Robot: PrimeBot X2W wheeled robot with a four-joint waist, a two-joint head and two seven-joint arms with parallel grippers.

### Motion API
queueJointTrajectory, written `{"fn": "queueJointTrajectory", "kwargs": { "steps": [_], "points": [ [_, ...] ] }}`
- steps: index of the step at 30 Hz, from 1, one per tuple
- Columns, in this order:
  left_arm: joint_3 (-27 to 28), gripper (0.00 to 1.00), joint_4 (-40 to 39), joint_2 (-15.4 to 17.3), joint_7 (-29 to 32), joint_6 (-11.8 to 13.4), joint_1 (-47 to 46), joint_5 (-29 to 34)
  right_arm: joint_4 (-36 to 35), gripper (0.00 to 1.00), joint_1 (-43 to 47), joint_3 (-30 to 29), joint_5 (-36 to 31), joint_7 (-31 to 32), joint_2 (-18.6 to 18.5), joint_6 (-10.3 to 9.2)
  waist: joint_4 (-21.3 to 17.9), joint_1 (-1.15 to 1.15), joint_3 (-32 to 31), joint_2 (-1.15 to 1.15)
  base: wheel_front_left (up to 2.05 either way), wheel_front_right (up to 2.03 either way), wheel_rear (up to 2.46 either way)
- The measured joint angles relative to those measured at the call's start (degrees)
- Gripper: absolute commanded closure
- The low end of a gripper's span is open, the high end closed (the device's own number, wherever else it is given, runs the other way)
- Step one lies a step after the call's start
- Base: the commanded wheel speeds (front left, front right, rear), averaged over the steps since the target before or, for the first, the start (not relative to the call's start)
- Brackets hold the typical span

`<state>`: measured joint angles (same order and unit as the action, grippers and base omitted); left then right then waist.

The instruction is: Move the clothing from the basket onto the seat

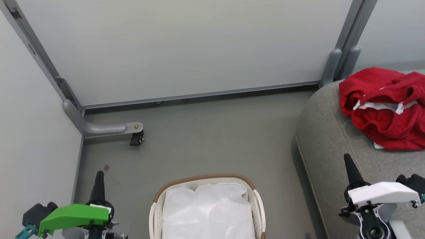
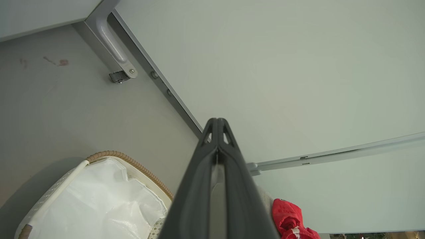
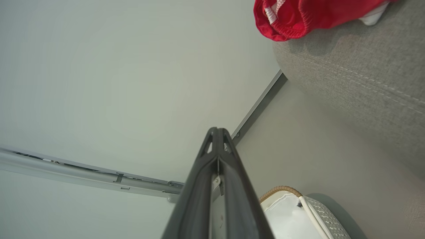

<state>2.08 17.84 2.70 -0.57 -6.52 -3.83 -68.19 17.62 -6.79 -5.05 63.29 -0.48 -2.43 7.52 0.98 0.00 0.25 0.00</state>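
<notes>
The red clothing [image 1: 385,106] with white trim lies bunched on the grey seat [image 1: 332,139] at the right; it also appears as red clothing [image 2: 292,222] and red clothing [image 3: 298,16] in the wrist views. The cream basket [image 1: 255,202] with brown rim stands on the floor at bottom centre, with just its white liner showing inside. My left gripper [image 1: 99,176] is shut and empty at the lower left, left of the basket. Over the seat's front part at the lower right, my right gripper [image 1: 348,161] is shut and empty, nearer than the clothing.
Pale partition panels stand behind and at the left, with a grey foot and castor [image 1: 136,137] on the grey floor [image 1: 215,139]. Open floor lies between the basket, the panels and the seat's rounded edge.
</notes>
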Motion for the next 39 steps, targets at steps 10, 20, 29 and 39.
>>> {"fn": "queueJointTrajectory", "kwargs": {
  "steps": [10,20,29,39],
  "points": [
    [1.02,1.00,-0.80,0.00,1.54,-0.05,-0.32,-4.86,-0.67,1.00,0.02,-0.27,5.92,1.43,-0.07,0.00,-0.16,0.00,-0.01,0.00,0.00,0.00,0.00],
    [1.77,1.00,-1.42,0.01,2.91,-0.27,-0.69,-9.57,-1.35,1.00,0.04,-0.56,11.50,2.72,-0.11,0.00,-0.34,0.00,-0.02,0.00,0.00,0.00,0.00],
    [2.46,1.00,-2.09,0.01,4.03,-0.52,-0.94,-13.33,-1.93,1.00,0.09,-0.80,15.94,3.85,-0.15,0.00,-0.48,0.00,-0.04,0.00,0.00,0.00,0.00],
    [3.21,1.00,-2.70,0.02,5.05,-0.58,-1.53,-17.14,-2.47,1.00,0.21,-1.04,20.53,5.01,-0.19,0.00,-0.65,0.00,-0.05,0.00,0.00,0.00,0.00]
  ]
}}
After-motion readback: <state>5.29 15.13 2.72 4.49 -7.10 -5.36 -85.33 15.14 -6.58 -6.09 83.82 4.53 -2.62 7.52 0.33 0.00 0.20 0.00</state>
